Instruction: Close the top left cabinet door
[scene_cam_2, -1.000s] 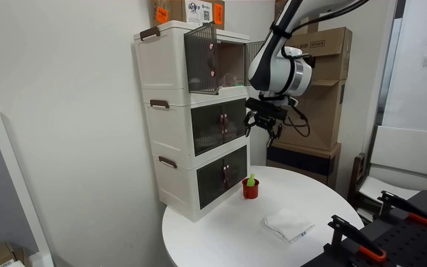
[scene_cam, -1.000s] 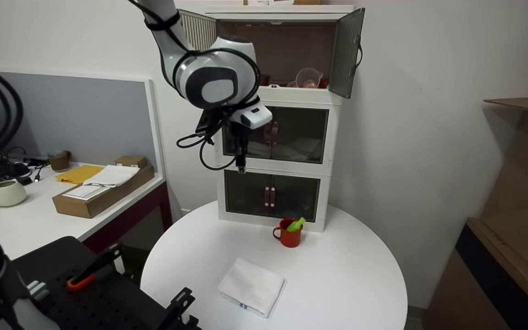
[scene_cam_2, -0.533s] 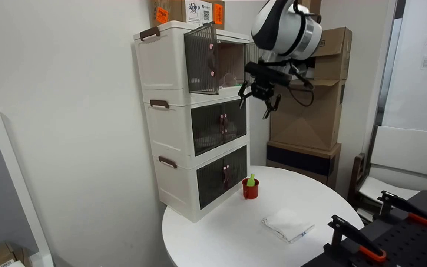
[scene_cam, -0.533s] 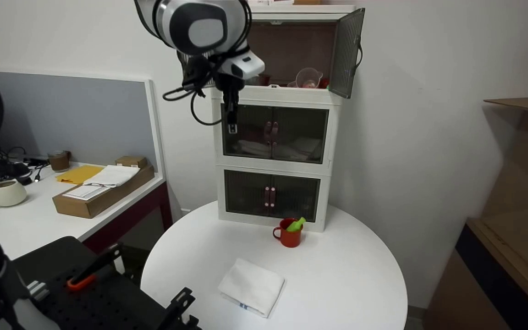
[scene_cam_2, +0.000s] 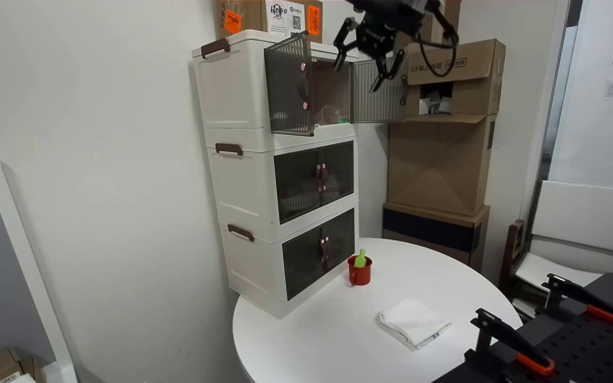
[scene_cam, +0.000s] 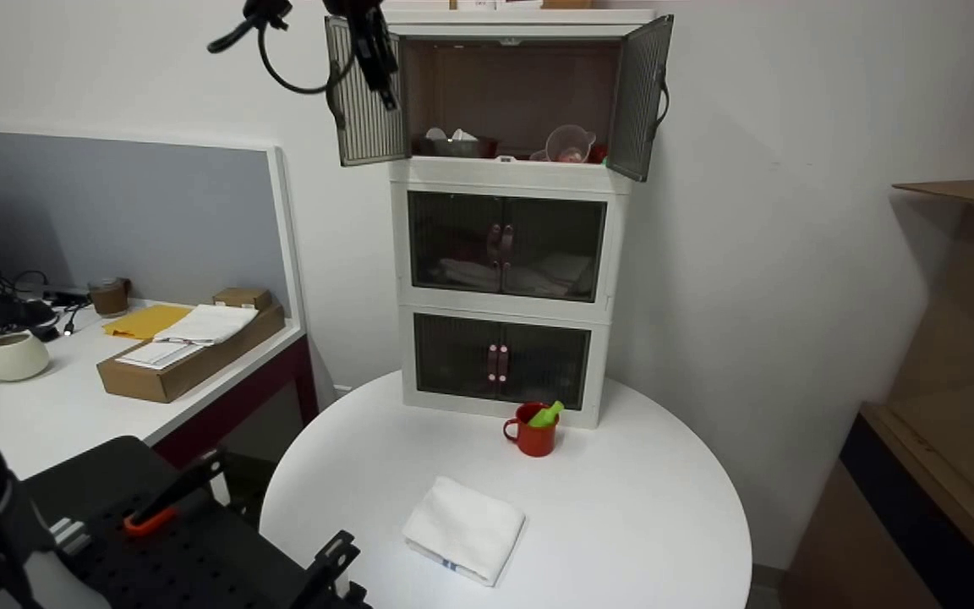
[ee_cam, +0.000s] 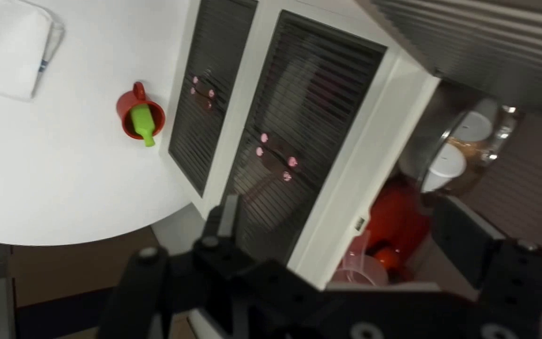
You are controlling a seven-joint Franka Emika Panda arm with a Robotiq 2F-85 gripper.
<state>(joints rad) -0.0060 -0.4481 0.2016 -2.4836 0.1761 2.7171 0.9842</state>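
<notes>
The top left cabinet door (scene_cam: 369,101) is a grey ribbed panel that stands swung wide open to the left on the white three-tier cabinet (scene_cam: 508,178). It also shows in an exterior view from the cabinet's left side (scene_cam_2: 288,88) and at the upper right of the wrist view (ee_cam: 497,52). My gripper (scene_cam_2: 357,78) is open and empty at the height of the top tier, in front of the opening, to the right of this door and apart from it. In the wrist view the fingers (ee_cam: 226,219) are wide apart. The arm above the gripper is out of view.
The matching right top door (scene_cam: 641,97) is also open. Inside the top tier are a metal bowl (scene_cam: 457,147) with white cups and a clear cup (scene_cam: 570,142). A red mug (scene_cam_2: 359,271) and folded towel (scene_cam_2: 413,323) lie on the round table. Cardboard boxes (scene_cam_2: 434,159) stand behind.
My gripper has risen from the middle tier's height to the top tier's height, and moved left in an exterior view, uncovering the left door. The doors have not moved.
</notes>
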